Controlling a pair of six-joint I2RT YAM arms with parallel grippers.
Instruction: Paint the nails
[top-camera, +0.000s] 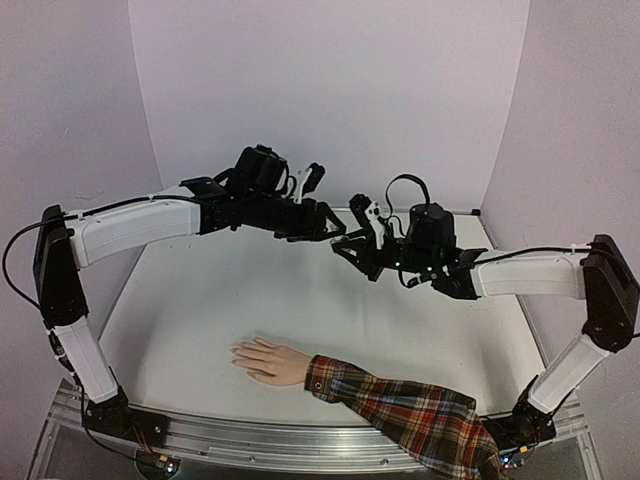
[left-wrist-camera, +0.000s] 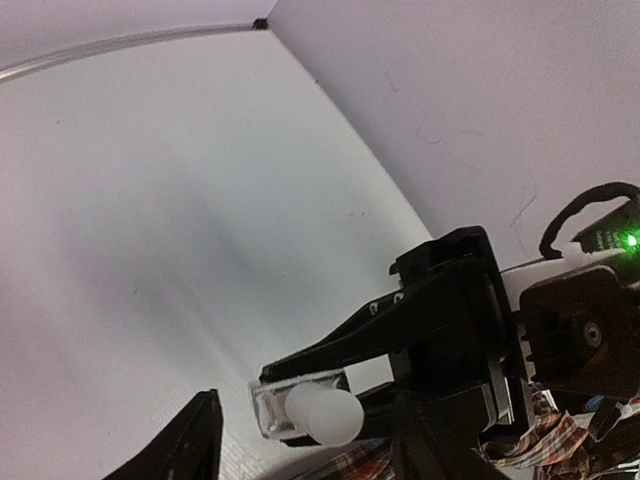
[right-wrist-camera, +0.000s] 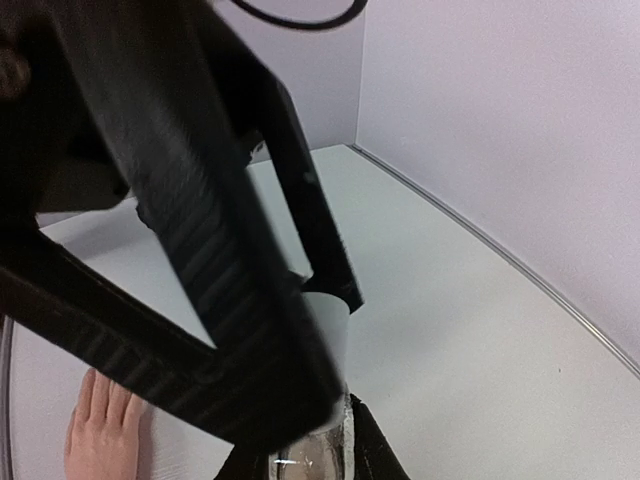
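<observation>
Top external: your two arms reach in from either side and meet above the middle of the matte white table (top-camera: 200, 300). The left gripper (top-camera: 332, 230) and right gripper (right-wrist-camera: 305, 460) are nose to nose, well above the surface.

Near the front edge a pale, smooth, skin-coloured hand (top-camera: 265, 360) lies flat with its fingers spread and pointing left. A red plaid fabric sleeve (top-camera: 410, 415) trails off to the right. The nails (top-camera: 240, 353) sit at the fingertip ends, well below and apart from both grippers. You cannot make them out singly at this size.

Left wrist: you see a small bottle (left-wrist-camera: 270, 410) with a clear, blocky body and a smooth, white, rounded cap (left-wrist-camera: 322, 415). It lies under a long, black, wedge-shaped finger of the right gripper. One of your left fingers (left-wrist-camera: 195, 445), dark and pointed, shows at lower left, apart from the bottle. The left fingers stand spread with the cap in the gap between them.

Right wrist: the clear bottle body is clamped between your right gripper's two dark fingers at the bottom edge, with the white cylindrical cap rising above it. The broad, ribbed, black fingers of the left gripper cross the frame, blurred, on either side of the cap. The hand shows at lower left on the table.
</observation>
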